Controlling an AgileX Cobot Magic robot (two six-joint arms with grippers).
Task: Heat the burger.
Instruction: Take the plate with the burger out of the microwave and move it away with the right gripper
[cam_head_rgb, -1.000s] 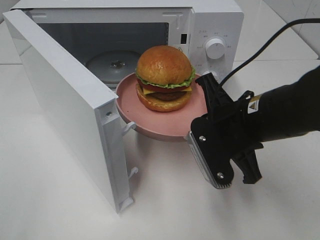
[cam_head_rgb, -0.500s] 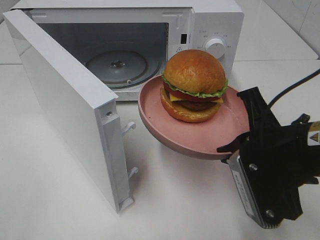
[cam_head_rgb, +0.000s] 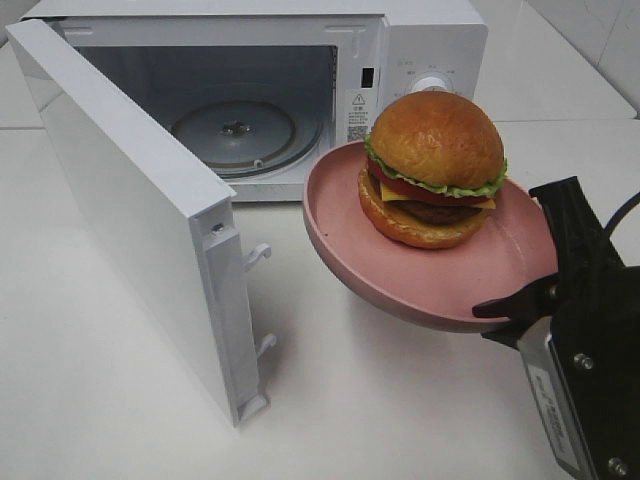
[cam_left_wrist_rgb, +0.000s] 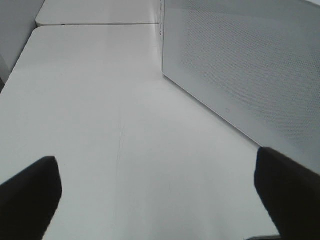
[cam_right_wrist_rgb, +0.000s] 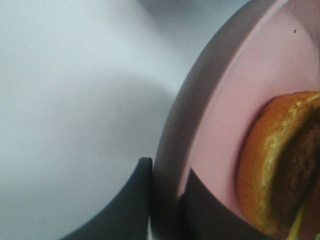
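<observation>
Right gripper (cam_head_rgb: 545, 300) is pinched tight on the rim of the pink plate (cam_head_rgb: 420, 285), holding it up off the white table (cam_head_rgb: 120, 400) in front of the microwave (cam_head_rgb: 400, 60). The burger (cam_head_rgb: 435, 170) sits on that plate, outside the oven, just before the control panel. Microwave door (cam_head_rgb: 130, 210) hangs wide open, glass turntable (cam_head_rgb: 240, 130) bare inside. Left gripper (cam_left_wrist_rgb: 155, 200) has its fingers (cam_left_wrist_rgb: 30, 195) spread wide, gripping nothing, low over the table beside the microwave.
</observation>
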